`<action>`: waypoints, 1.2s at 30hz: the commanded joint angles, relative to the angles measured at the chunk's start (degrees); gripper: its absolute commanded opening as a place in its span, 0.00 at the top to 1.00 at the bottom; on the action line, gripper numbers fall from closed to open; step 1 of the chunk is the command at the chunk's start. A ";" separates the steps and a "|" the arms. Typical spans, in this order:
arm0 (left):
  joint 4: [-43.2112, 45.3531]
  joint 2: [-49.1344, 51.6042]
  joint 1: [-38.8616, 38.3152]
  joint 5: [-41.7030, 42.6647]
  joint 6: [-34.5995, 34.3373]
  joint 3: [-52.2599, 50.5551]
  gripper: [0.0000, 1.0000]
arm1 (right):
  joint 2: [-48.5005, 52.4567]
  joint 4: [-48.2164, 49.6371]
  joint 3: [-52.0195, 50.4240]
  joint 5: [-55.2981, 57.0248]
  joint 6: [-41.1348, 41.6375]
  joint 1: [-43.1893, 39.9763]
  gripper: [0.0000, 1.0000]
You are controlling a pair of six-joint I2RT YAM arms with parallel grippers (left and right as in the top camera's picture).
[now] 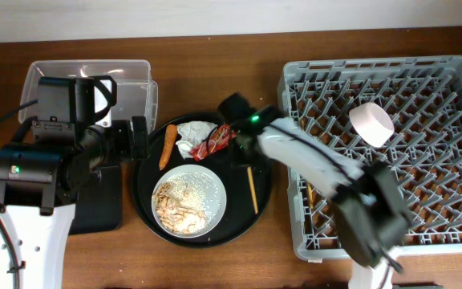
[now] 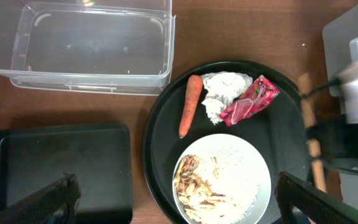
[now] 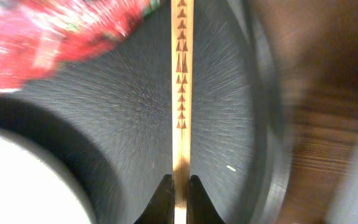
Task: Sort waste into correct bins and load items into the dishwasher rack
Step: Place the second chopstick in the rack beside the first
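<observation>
My right gripper is shut on the middle of a wooden chopstick that is held just above the round black tray. In the overhead view the right gripper is around the chopstick's middle. A red wrapper, a crumpled white napkin and an orange carrot piece lie on that tray. A white plate holds rice and scraps. My left gripper is open and empty, high up to the left of the round tray. A small pale cup lies in the grey dishwasher rack.
A clear plastic tub stands at the back left, also in the left wrist view. A flat black rectangular tray lies in front of it, under my left arm. The right arm stretches from the rack's front across the round tray's right rim.
</observation>
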 commanded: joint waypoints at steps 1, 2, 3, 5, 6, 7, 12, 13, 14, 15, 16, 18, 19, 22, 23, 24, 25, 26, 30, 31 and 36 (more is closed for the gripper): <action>0.07 0.02 -0.24 -0.79 -0.74 0.63 0.01 | -13.00 -1.18 1.84 3.30 -5.46 -3.26 0.96; 0.04 0.02 -0.22 -0.81 -0.72 0.63 0.01 | -16.90 -1.75 1.81 6.01 -7.69 -6.05 0.96; 0.07 0.02 -0.24 -0.79 -0.72 0.63 0.01 | -17.90 -1.90 1.81 6.47 -9.75 -7.34 0.96; 0.04 0.02 -0.24 -0.81 -0.72 0.63 0.01 | -18.64 -3.30 1.81 6.64 -13.07 -10.97 0.96; 0.07 0.02 -0.24 -0.79 -0.72 0.63 0.01 | -18.43 -3.87 1.62 6.64 -13.05 -12.20 0.96; 0.07 0.02 -0.24 -0.79 -0.72 0.63 0.01 | -17.90 -4.26 1.18 6.64 -13.05 -13.38 0.96; 0.07 0.02 -0.24 -0.81 -0.72 0.63 0.01 | -12.96 -4.92 -1.99 4.44 -13.05 -17.79 0.96; 0.07 0.02 -0.24 -0.79 -0.72 0.63 0.01 | -12.72 -4.98 -1.99 3.23 -13.07 -17.90 0.95; 0.07 0.02 -0.24 -0.79 -0.72 0.63 0.01 | -12.68 -4.98 -1.99 2.54 -13.49 -17.88 0.83; 0.07 0.02 -0.24 -0.79 -0.72 0.63 0.01 | -12.92 -4.96 -1.90 2.29 -14.08 -17.88 0.55; 0.07 0.02 -0.24 -0.81 -0.72 0.63 0.01 | -13.44 -4.96 -1.77 2.29 -14.08 -17.88 0.45; 0.07 0.02 -0.24 -0.79 -0.72 0.63 0.01 | -14.88 -4.96 -1.68 2.29 -14.03 -17.88 0.39; 0.07 0.02 -0.24 -0.79 -0.72 0.63 0.01 | -16.00 -4.98 -1.68 2.25 -13.86 -17.88 0.38; 0.04 0.02 -0.24 -0.81 -0.72 0.63 0.01 | -21.68 -5.18 -1.68 -0.76 -13.90 -17.81 0.37; 0.07 0.02 -0.24 -0.79 -0.72 0.63 0.01 | -24.04 -5.16 -1.68 -2.71 -13.92 -17.49 0.36; 0.07 0.11 -0.22 -0.79 -0.72 0.63 0.01 | -26.56 -5.18 -1.70 -4.33 -13.99 -16.90 0.36; 0.07 0.15 -0.24 -0.79 -0.72 0.63 0.01 | -29.05 -5.20 -1.70 -5.25 -14.10 -15.96 0.36; 0.04 0.15 -0.24 -0.79 -0.72 0.63 0.01 | -31.39 -5.20 -1.70 -5.27 -14.10 -14.93 0.35; 0.07 0.15 -0.22 -0.81 -0.72 0.63 0.01 | -40.87 -5.09 -1.70 -5.01 -14.03 -12.33 0.02; 0.07 0.15 -0.24 -0.81 -0.72 0.63 0.01 | -42.38 -5.09 -1.70 -5.07 -14.01 -12.22 0.02; 0.07 0.15 -0.24 -0.79 -0.72 0.63 0.01 | -47.76 -12.22 -1.70 -3.67 -14.19 -12.33 0.02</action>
